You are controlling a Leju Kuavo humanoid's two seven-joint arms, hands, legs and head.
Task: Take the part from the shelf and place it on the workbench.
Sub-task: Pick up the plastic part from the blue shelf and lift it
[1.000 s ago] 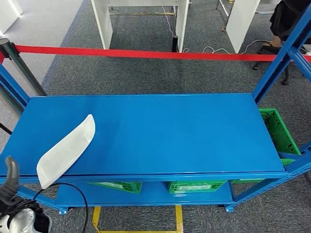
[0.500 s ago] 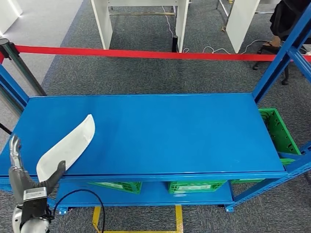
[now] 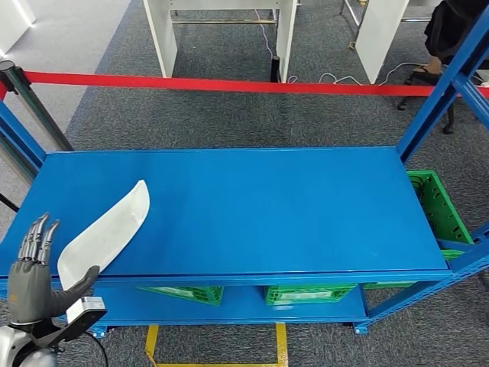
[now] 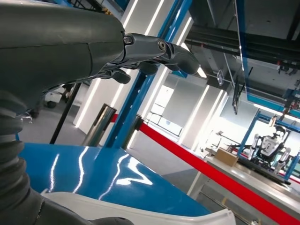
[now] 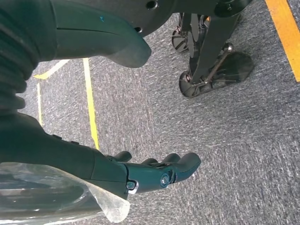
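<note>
Left robot hand (image 3: 29,279) spread beside white part (image 3: 104,237) overhanging shelf (image 3: 260,206) front edge

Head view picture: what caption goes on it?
Robot's open left hand reaches for the white part on the blue shelf.

Materials, surface finish
glossy blue painted-metal shelf (image 3: 260,206); smooth matt white plastic part (image 3: 104,235); rough grey carpet floor (image 3: 231,118)

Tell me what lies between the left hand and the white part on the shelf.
Nothing: in the head view the left hand is open beside the white part, its thumb at the part's near end over the blue shelf edge.
</note>
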